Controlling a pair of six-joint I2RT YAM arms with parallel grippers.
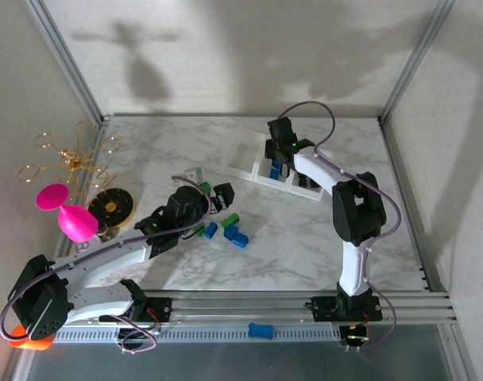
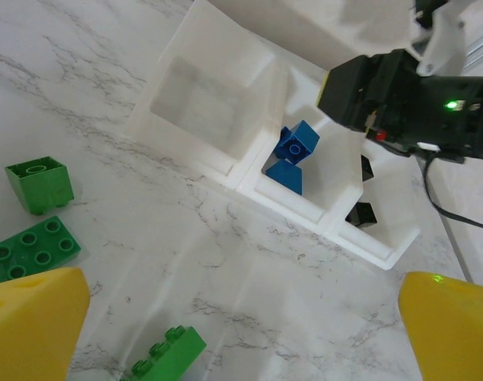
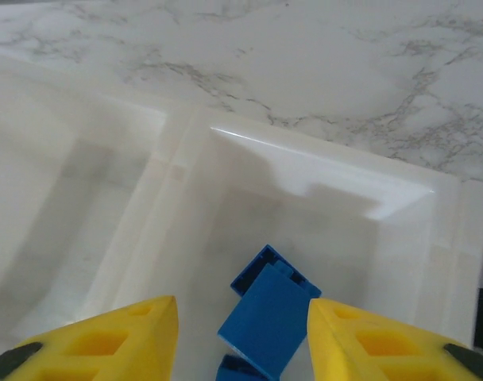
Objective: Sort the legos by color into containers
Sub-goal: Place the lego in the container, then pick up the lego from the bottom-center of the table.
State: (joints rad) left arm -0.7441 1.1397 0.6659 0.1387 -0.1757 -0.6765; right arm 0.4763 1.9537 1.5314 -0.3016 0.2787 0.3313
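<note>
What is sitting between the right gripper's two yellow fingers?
A blue lego, lying down inside the middle container; the right wrist view shows it.

Bright, soft shadows, perhaps slight glare

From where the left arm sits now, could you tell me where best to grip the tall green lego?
Take the tall green lego by two opposite flat side walls, coming straight down. It sits square on the table, apart from the flat green lego, so the fingers of the open left gripper should drop either side.
</note>
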